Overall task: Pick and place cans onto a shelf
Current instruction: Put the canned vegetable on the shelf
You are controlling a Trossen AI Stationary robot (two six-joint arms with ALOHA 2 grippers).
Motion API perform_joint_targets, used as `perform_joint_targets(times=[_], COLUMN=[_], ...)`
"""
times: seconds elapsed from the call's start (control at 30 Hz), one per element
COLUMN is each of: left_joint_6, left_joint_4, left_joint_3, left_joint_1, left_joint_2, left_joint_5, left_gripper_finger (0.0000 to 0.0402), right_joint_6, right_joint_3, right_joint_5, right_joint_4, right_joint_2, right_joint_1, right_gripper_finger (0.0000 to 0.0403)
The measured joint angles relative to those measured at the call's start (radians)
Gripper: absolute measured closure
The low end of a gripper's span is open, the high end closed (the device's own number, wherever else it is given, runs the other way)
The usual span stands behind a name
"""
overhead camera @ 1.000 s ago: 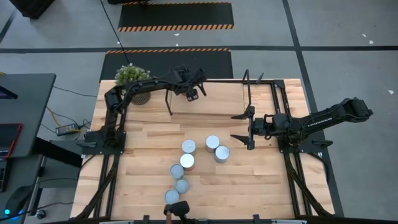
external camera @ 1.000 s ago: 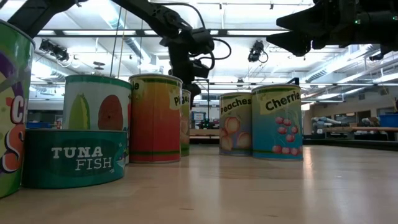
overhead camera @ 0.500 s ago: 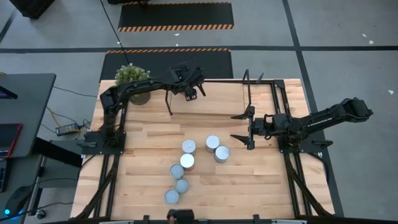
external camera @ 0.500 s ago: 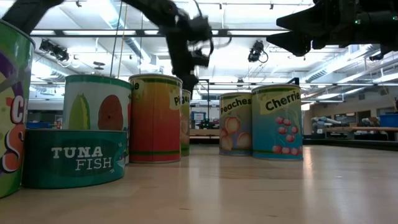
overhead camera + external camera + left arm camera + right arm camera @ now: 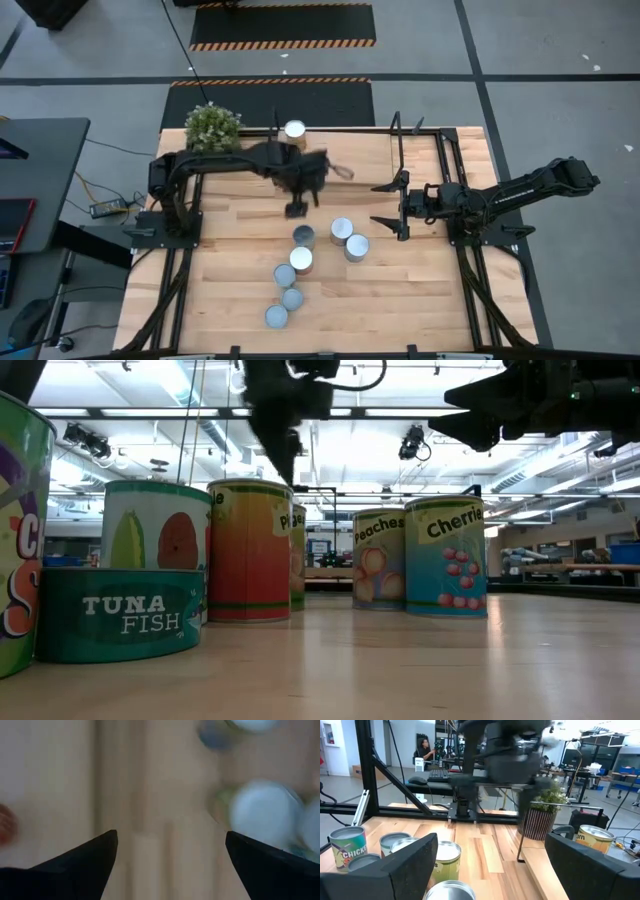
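Seven shiny-topped cylindrical tins [image 5: 303, 259] cluster on the pale plank tabletop [image 5: 420, 290]; an eighth tin [image 5: 294, 131] stands on the black-framed wooden shelf [image 5: 360, 150]. The left gripper [image 5: 297, 207] moves above bare tabletop near the cluster, fingers apart. The right gripper [image 5: 390, 208] waits beside the tins, fingers spread, empty.

Both arms are dark, jointed metal links on black bases; each tool, left tool [image 5: 298, 203] and right tool [image 5: 388, 206], ends in two black pointed fingers.
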Motion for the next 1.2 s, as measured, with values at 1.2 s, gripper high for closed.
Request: perform_joint_targets(times=[1.2], left_joint_6=[-0.522], left_joint_4=[-0.137], left_joint_3=[-0.004], left_joint_1=[-0.402], left_joint_2=[-0.059], left_joint_5=[-0.103], left_gripper_finger=[0.0087], right_joint_6=[0.011], right_joint_3=[0.000], right_joint_5=[0.000], right_joint_4=[-0.014], right_joint_2=[0.007], right_joint_1=[0.000], right_gripper_finger=[0.0027])
